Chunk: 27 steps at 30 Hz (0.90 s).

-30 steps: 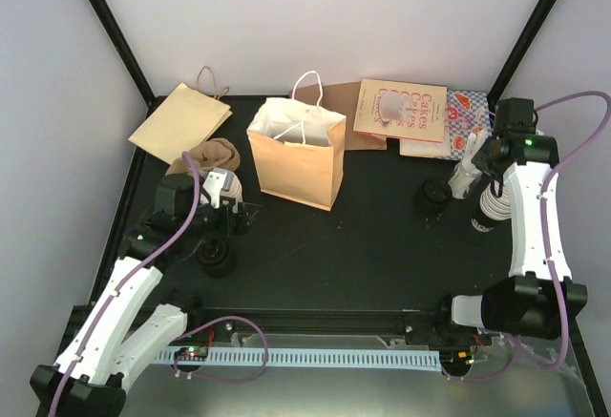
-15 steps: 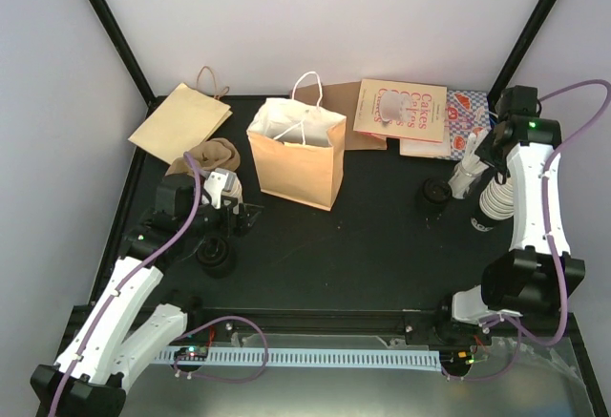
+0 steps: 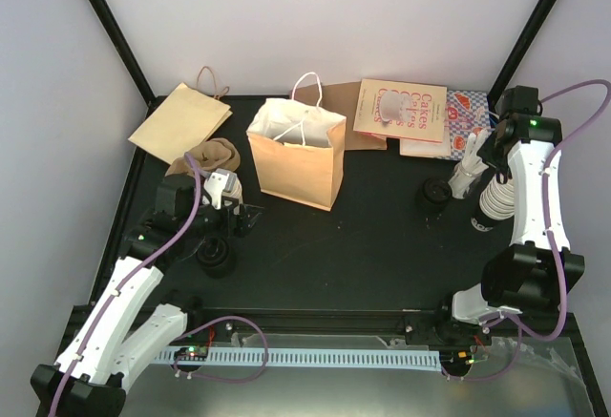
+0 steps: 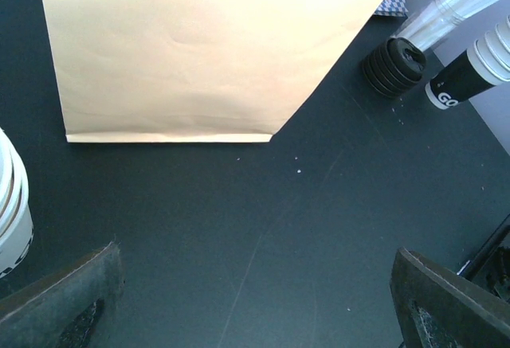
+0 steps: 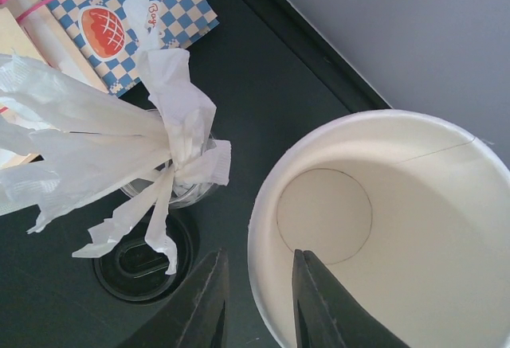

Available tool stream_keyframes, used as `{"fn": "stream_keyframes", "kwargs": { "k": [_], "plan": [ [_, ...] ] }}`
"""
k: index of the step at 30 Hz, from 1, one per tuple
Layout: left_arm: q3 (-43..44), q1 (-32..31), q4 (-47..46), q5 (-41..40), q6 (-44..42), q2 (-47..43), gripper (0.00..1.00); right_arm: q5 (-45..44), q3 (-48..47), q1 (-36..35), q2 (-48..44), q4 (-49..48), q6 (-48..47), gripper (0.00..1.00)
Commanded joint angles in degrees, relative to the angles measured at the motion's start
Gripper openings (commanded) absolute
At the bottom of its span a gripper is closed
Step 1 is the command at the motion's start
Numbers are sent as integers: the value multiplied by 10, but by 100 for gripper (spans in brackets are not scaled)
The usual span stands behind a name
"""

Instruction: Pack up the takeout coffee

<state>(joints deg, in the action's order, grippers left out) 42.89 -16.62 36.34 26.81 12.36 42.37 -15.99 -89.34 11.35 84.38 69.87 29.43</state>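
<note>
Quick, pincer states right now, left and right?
Left pincer: open, holding nothing.
Right pincer: astride the rim of the white paper cup, one finger inside, one outside; whether it grips cannot be told.

The left arm [image 3: 119,293] and right arm [image 3: 535,217] wore white shells over black joints, each trailing a purple cable [image 3: 196,207] and showing a small green light [image 3: 528,129]. The fingers [image 4: 72,292] of the left gripper [image 4: 255,284] were dark grey, matte and scuffed.

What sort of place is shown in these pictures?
Probably a robot test bench staged as a coffee takeout counter. A tan paper bag stands open, stacked white paper cups sit beside black lids, and a left arm and a right arm are bolted to the black table.
</note>
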Motion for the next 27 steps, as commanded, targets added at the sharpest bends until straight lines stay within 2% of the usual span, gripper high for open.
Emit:
{"fn": "stream_keyframes", "kwargs": {
  "k": [1,5,13,16,23,24,25,27],
  "plan": [
    [3,-3,-16,13,-12,-4,94,-7,-8,5,0,0,0,25],
    [2,-3,-17,13,-13,-4,94,-6,-8,5,2,-1,0,18],
    [3,-3,-15,10,-13,-5,94,-4,2,5,7,-6,1,17],
    [3,-3,-14,10,-13,-4,94,-4,5,6,7,-7,1,11],
    [3,-3,-14,8,-13,-4,94,2,7,6,15,-8,1,11],
    [2,-3,-14,8,-13,-4,94,2,4,6,17,-7,2,10],
    [3,-3,-14,8,-13,-4,94,-1,1,6,16,-4,1,4],
    [3,-3,-14,8,-13,-4,94,-10,-7,6,7,2,4,1]
  ]
}}
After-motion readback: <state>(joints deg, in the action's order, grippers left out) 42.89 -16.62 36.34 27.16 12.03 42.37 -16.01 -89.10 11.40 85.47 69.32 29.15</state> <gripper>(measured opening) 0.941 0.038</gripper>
